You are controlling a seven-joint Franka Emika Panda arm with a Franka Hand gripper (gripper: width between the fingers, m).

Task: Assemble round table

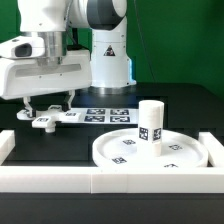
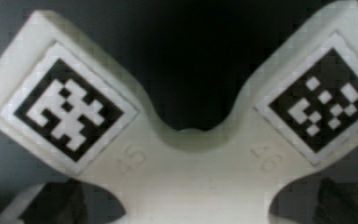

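— What's on the black table [image 1: 186, 106]?
— Post [image 1: 150, 122] upright on the round disc [image 1: 108, 150]. My gripper [image 1: 47, 108] hangs over the foot piece [image 1: 48, 122], at the exterior view's left.
— And the wrist view?
— Jaws wide, either side of its waist. Next, I judge: close, lift.

The exterior view is evenly lit and fairly sharp, with soft shadows. The wrist view is dimmer, its foot piece [image 2: 185, 160] fairly sharp.
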